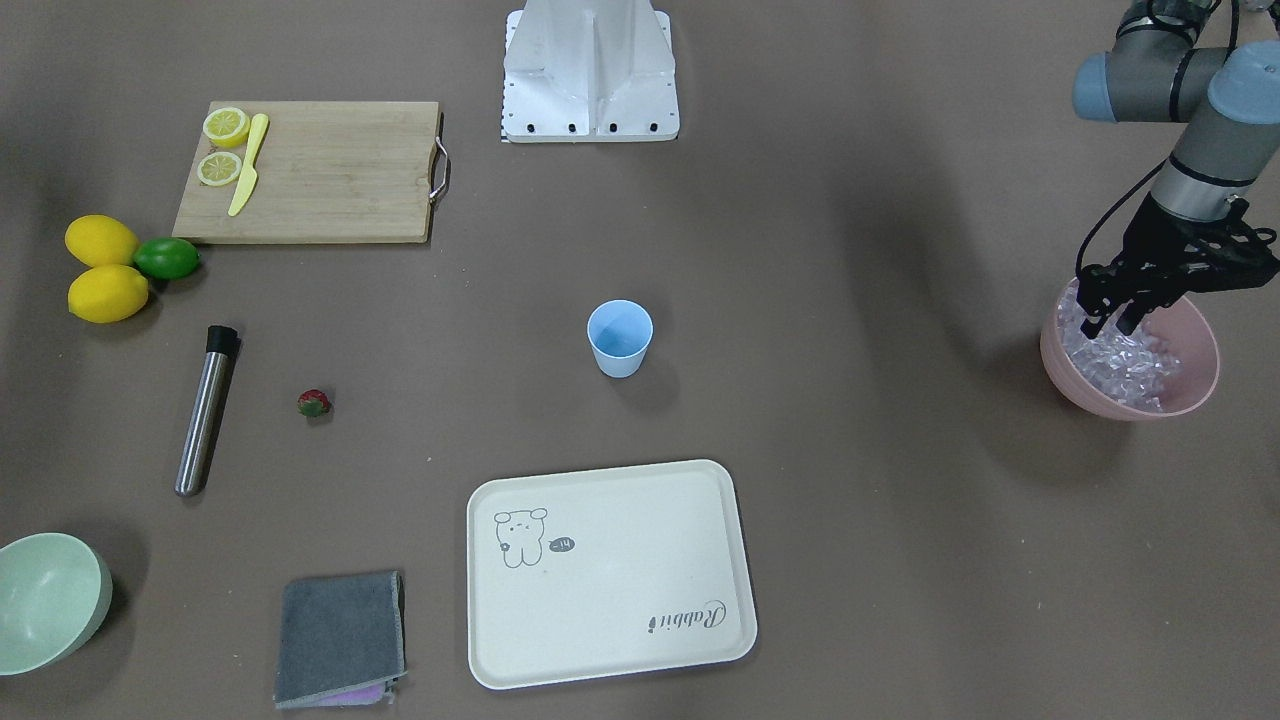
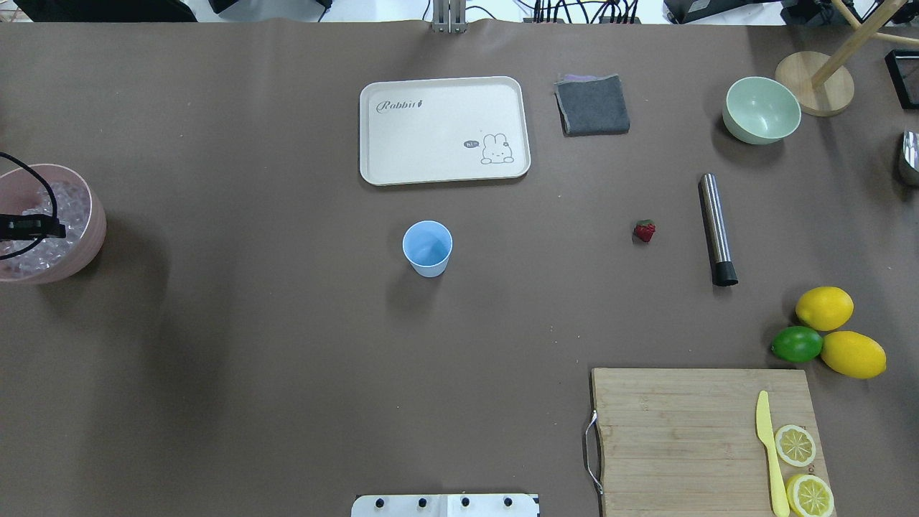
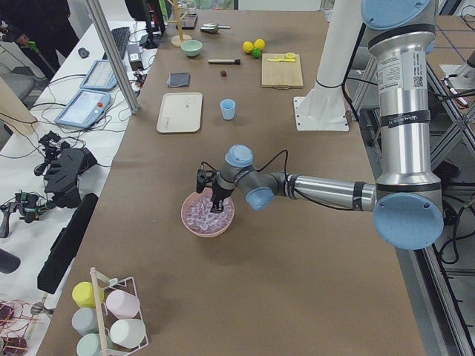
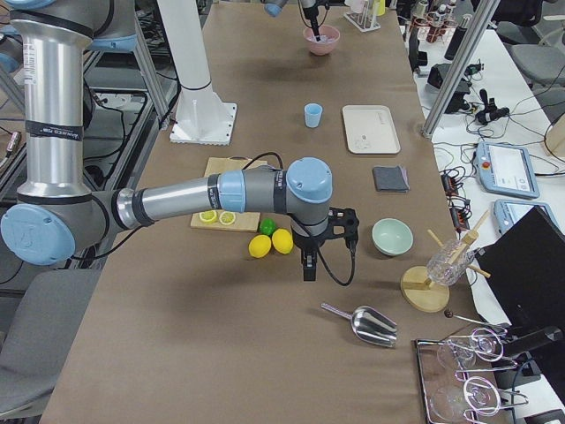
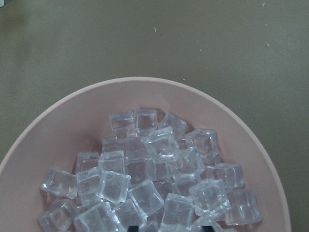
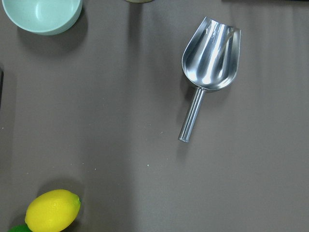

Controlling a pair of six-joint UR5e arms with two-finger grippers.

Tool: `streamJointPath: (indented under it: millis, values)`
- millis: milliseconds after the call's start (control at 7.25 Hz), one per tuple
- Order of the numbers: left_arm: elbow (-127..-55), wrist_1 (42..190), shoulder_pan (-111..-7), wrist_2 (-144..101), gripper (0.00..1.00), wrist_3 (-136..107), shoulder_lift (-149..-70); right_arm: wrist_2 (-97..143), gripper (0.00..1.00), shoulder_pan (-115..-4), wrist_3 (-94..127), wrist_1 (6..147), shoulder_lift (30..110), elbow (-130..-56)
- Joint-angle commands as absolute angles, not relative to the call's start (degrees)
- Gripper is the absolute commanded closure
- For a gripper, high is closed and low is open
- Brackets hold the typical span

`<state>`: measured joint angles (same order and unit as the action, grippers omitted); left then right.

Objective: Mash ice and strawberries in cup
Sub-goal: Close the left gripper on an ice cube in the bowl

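Ice fills the bowl under the left gripper, jaws apart; right gripper: cannot tell. Cup empty, strawberry untouched, mashing all ahead.

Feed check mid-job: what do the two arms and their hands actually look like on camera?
Both arms are silver tubes with pale blue joint caps: left arm, right arm. The left arm's upright tube carries a white label with a square code. Each hand is black with two slim fingers, left hand, right hand, fed by a looping black cable.
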<state>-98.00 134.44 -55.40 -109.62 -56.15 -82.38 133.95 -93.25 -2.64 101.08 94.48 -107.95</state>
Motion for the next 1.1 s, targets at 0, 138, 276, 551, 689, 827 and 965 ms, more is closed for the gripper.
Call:
streamJointPath:
  millis: [0,138,276,551,689,827,965]
  values:
    - [-97.82,135.09,-55.02,-109.60,0.46,-56.25,-82.44,133.95,0.00,-93.25,-2.64,101.07,94.57,-107.93]
    - [-97.82,135.09,-54.93,-109.60,0.48,-56.25,-82.44,133.95,0.00,-93.25,-2.64,101.07,94.48,-107.93]
    - [-97.82,135.17,-54.84,-109.69,0.62,-55.90,-82.35,133.95,0.00,-93.25,-2.64,101.07,94.40,-108.02]
    - [-97.82,136.48,-54.84,-109.69,0.87,-55.64,-81.74,133.95,0.00,-93.25,-2.64,101.07,94.13,-108.11]
    - [-98.00,136.49,-54.84,-109.86,1.00,-55.63,-81.65,133.95,0.00,-93.25,-2.64,101.07,94.04,-108.11]
    - [-98.35,136.32,-55.02,-110.39,1.00,-55.55,-81.65,133.86,0.00,-93.25,-2.64,101.07,93.96,-108.02]
    - [-98.35,136.32,-55.63,-112.91,1.00,-55.46,-81.56,133.94,0.00,-93.25,-2.64,101.16,94.04,-108.02]
